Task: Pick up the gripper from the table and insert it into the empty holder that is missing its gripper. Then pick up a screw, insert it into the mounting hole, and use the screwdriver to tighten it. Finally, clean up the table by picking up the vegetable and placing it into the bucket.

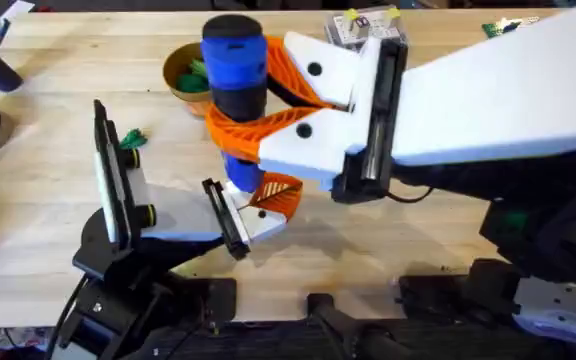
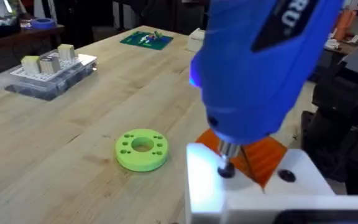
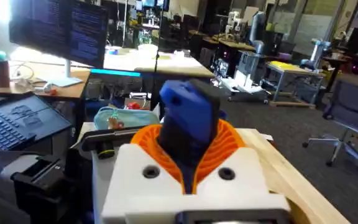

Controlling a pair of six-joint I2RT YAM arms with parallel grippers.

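Bright-blue screwdriver (image 1: pixel 234 72) with black cap, orange lattice fingers (image 1: pixel 268 125) on white mounts, light grained wooden table (image 1: pixel 58 110), lime-green ring (image 2: pixel 142 149)

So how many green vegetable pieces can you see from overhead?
2. One vegetable piece sits inside the bucket; a second piece lies on the table beside the holder. The right arm could be hiding more.

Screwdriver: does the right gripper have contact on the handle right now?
Touching. Overhead, the right gripper wraps its orange fingers around the screwdriver; the right wrist view shows the same clamp.
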